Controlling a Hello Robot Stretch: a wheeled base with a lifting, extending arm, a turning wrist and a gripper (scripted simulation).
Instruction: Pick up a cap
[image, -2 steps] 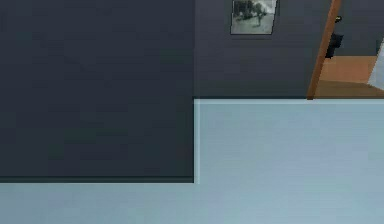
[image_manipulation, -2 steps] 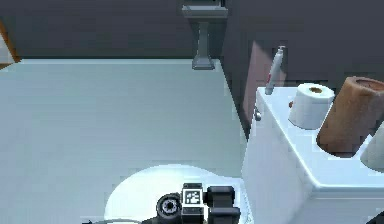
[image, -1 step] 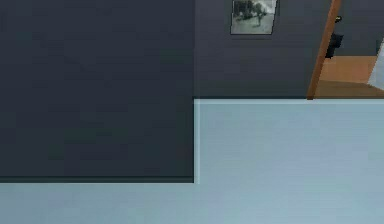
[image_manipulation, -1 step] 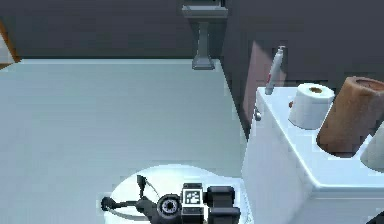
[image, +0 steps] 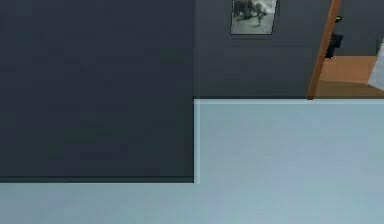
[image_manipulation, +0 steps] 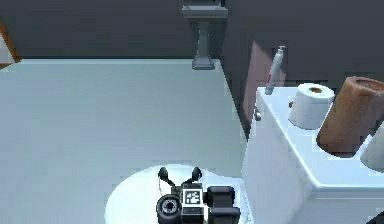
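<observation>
Forward view: a dark wall (image: 95, 90) fills the field from 9 to 12 o'clock, meeting a pale blue-grey floor (image: 290, 150) that spreads toward 4 o'clock; a framed picture (image: 254, 16) hangs on the far wall at 1 o'clock; a wooden door frame (image: 322, 55) stands at 2 o'clock, with tan flooring (image: 352, 72) beyond it. Arm side view: the same pale floor (image_manipulation: 110, 110) runs out to a dark wall at 12 o'clock, against which a grey pedestal fixture (image_manipulation: 205, 35) stands upright; a white box-shaped unit (image_manipulation: 285, 165) occupies the field from 3 to 5 o'clock; on its top, a white roll (image_manipulation: 313, 104) stands upright, with a brown cylinder (image_manipulation: 355, 115) just beside it at 3 o'clock of the roll; a thin pale stick (image_manipulation: 275, 70) rises tilted at 11 o'clock of the roll; the end effector (image_manipulation: 180, 177) lies at 6 o'clock, its two thin fingers (image_manipulation: 164, 177) pointing toward 12 o'clock over a white round disc (image_manipulation: 135, 200), with a white marker square (image_manipulation: 192, 199) just behind them; whether the fingers are spread or pressed together cannot be told, nor whether the end effector holds anything; the place of the cap cannot be told from the shapes shown.
</observation>
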